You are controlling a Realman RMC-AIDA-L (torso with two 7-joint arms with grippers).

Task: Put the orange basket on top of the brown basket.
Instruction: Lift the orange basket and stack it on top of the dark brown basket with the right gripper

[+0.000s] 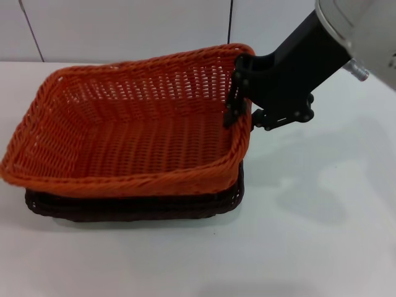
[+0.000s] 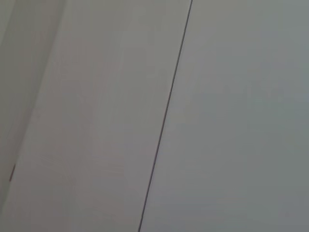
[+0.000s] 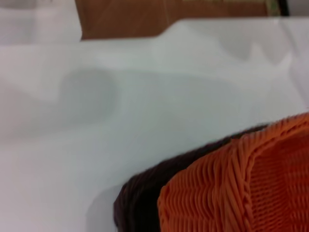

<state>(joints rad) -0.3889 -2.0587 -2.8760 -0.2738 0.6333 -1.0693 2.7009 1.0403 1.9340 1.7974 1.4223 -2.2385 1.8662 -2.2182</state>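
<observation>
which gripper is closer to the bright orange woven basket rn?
Right. The right gripper clamps the far right rim of the bright orange woven basket, which sits tilted over the dark brown woven basket. The left gripper is out of view, its camera facing blank panels.

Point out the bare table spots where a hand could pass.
Bare table lies in front of the brown basket and to its right. It is crowded at the orange basket's far right rim, where the right gripper clamps.

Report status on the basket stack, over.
Right gripper clamped on the far right rim of the orange basket. Orange basket tilted over the brown basket, right end raised. Left gripper not in view. Nothing in the way.
</observation>
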